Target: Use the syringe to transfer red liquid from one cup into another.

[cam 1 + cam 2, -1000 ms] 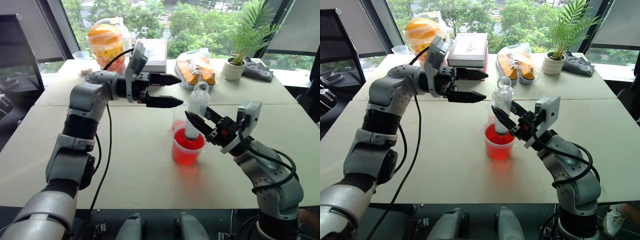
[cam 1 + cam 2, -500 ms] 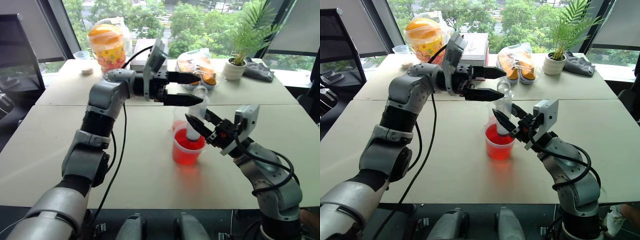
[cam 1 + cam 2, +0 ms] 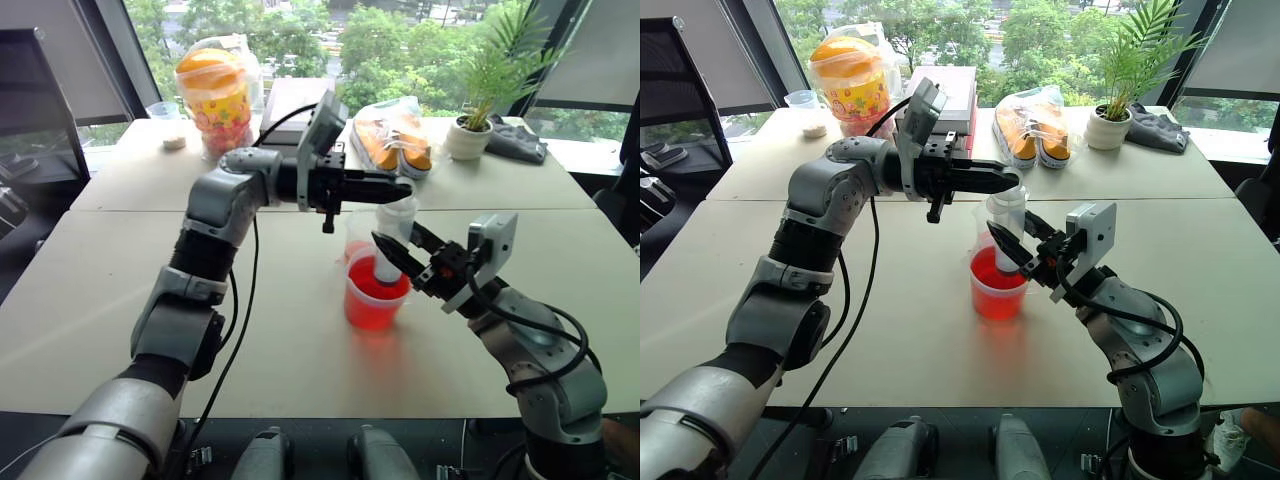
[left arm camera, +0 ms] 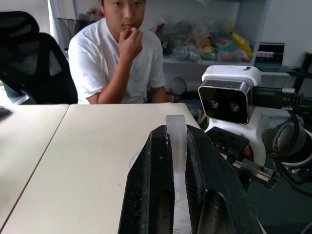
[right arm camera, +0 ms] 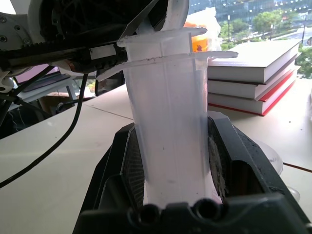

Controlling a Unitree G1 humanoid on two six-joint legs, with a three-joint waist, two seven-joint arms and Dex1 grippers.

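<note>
Syringe (image 3: 388, 240) upright in red cup (image 3: 376, 298), right hand (image 3: 400, 252) clamping barrel, left hand (image 3: 398, 187) clamping plunger top

Syringe (image 3: 390, 240) stands in the wider cup (image 3: 375, 298); narrower cup (image 3: 357, 232) just behind it.

Your left gripper (image 3: 400, 187) has swung in toward the syringe (image 3: 390, 235) from well clear of it; a second ago its jaws gaped wide with nothing between them, level with the plunger top but off to one side; half a second ago they were narrowing, with the tips just reaching that top; now they have clamped onto the plunger's top, and the left wrist view shows the clear plastic (image 4: 176, 161) pinched between the two black fingers (image 4: 151, 185); the arm reaches further across the surface (image 3: 280, 330) than it did before.
</note>
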